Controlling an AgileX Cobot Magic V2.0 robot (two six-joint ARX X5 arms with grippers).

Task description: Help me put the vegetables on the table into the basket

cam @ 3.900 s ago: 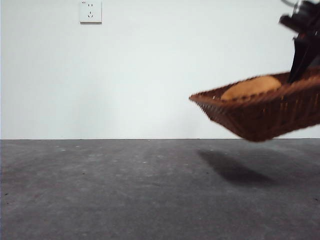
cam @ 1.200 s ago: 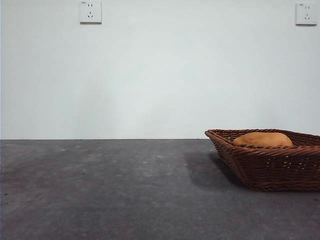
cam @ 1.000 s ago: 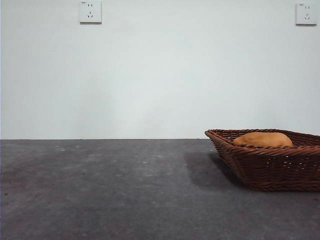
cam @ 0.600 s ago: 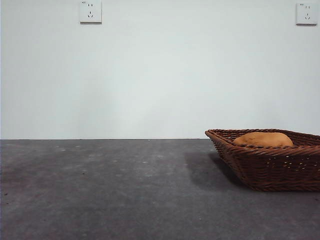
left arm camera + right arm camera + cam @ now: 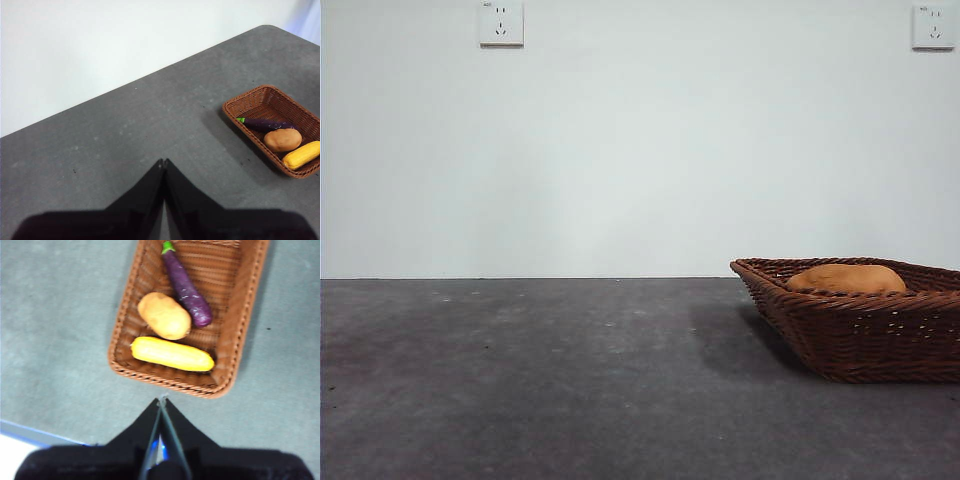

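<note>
Both grippers hang above the table [image 5: 520,380] with nothing in them. The left gripper [image 5: 163,162] has its two black jaws pressed together to a point, well apart from the basket [image 5: 250,102]. The right gripper [image 5: 162,401] is likewise closed, its tips just outside the basket's rim. One brown wicker basket sits at the right of the table. Inside lie three vegetables: one purple eggplant [image 5: 186,287], one tan potato [image 5: 164,315] in the middle, and one yellow corn cob [image 5: 172,354], side by side.
</note>
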